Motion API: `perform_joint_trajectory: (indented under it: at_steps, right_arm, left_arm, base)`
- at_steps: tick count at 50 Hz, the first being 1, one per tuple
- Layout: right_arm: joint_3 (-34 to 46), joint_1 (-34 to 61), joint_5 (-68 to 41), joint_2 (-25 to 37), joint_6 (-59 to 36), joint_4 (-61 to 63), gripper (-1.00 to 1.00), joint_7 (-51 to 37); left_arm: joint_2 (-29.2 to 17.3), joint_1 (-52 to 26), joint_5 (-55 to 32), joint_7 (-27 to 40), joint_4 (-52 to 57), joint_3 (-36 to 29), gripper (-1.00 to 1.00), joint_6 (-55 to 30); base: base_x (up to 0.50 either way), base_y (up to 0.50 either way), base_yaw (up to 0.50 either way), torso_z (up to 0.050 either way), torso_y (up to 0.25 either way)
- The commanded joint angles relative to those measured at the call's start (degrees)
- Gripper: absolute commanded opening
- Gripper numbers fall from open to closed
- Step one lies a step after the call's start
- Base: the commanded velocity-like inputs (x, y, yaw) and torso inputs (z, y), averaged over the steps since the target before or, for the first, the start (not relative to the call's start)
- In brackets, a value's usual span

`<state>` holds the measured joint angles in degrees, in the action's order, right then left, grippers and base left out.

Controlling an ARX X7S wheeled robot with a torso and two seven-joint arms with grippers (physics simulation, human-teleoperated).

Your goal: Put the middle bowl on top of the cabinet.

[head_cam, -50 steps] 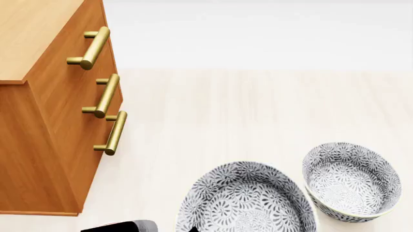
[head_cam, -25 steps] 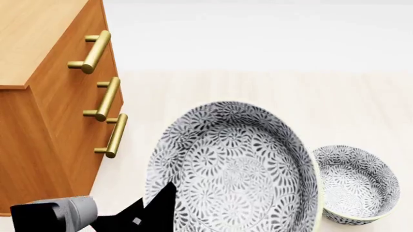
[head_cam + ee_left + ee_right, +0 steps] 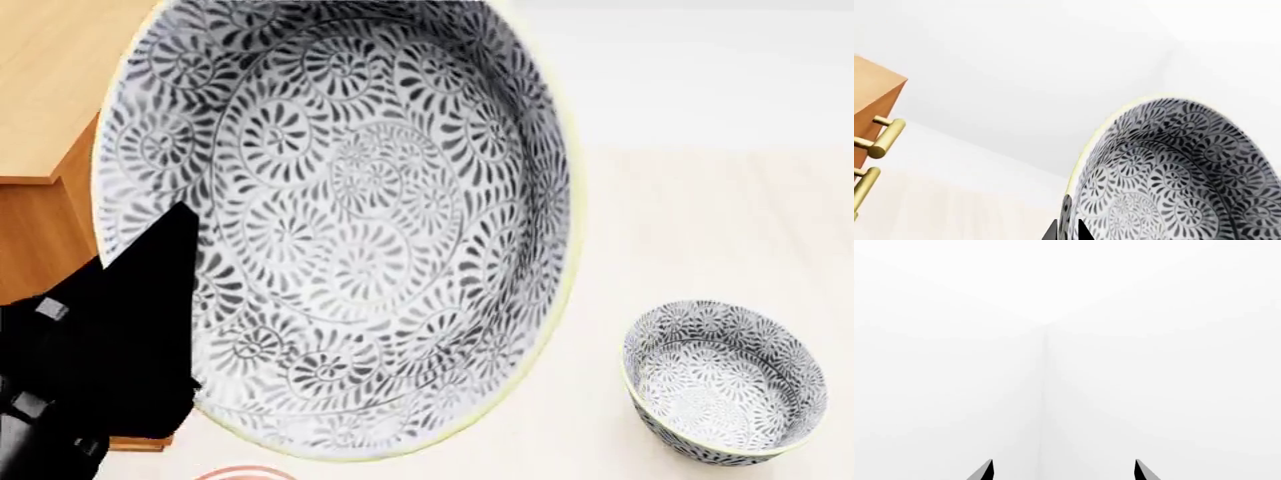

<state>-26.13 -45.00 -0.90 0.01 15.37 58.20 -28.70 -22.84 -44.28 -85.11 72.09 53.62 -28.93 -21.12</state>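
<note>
Left claw pinching middle bowl by its rim, right claw spread and idle: best carried level leftward over cabinet, then lowered flat.

The middle bowl fills most of the head view, tilted so its patterned inside faces the camera. The black left gripper grips its lower left rim. Behind the bowl, at the left edge, the cabinet shows part of its light top. A second patterned bowl stands upright on the pale tabletop at lower right.
</note>
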Motion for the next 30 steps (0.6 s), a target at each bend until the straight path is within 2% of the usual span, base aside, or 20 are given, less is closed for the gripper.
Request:
perform_joint_trajectory:
  at_steps: [1, 2, 5, 7, 9, 18, 25, 30]
  right_arm:
    - [2.5, 0.0, 2.35, 0.0, -1.11, 1.23, 1.0, -1.53]
    - [2.65, 0.0, 2.52, 0.0, -1.14, 1.27, 1.0, -1.64]
    - [2.91, 0.0, 2.71, 0.0, -1.44, 1.62, 1.0, -1.8]
    - [3.58, 0.0, 3.36, 0.0, -1.54, 1.73, 1.0, -2.24]
    - [3.89, 0.0, 3.63, 0.0, -1.57, 1.75, 1.0, -2.39]
    - [3.16, 0.0, 3.0, 0.0, -1.75, 1.78, 1.0, -1.81]
    - [1.25, 0.0, 1.14, 0.0, -1.85, 1.72, 1.0, -0.63]
    - [-0.08, 0.0, -0.23, 0.0, -1.78, 1.68, 1.0, -0.12]
  left_arm:
    - [-2.67, -18.28, -20.9, 16.04, 0.4, 3.61, -1.0, 3.01]
    - [-3.14, -19.6, -21.83, 17.54, -0.02, 3.3, -1.0, 3.65]
    - [-9.87, -27.07, -23.88, 17.87, -1.38, -5.96, -1.0, 14.08]
    - [-12.8, -32.3, -28.03, 17.85, -3.43, -12.45, -1.0, 20.77]
    - [-14.5, -35.28, -31.14, 17.83, -5.94, -16.71, -1.0, 23.9]
    - [-15.51, -41.22, -40.55, 15.06, -16.06, -19.08, -1.0, 21.65]
    - [-15.15, -48.44, -45.36, 16.84, -21.06, -20.19, -1.0, 19.55]
    - [-16.75, -55.92, -48.41, 17.53, -25.82, -25.63, -1.0, 20.53]
  base:
    - [0.0, 0.0, 0.0, 0.0, 0.0]
    - [0.0, 0.0, 0.0, 0.0, 0.0]
    - [0.0, 0.0, 0.0, 0.0, 0.0]
    - [0.0, 0.0, 0.0, 0.0, 0.0]
    - [0.0, 0.0, 0.0, 0.0, 0.0]
    - [0.0, 0.0, 0.0, 0.0, 0.0]
    - [0.0, 0.0, 0.0, 0.0, 0.0]
    - [0.0, 0.0, 0.0, 0.0, 0.0]
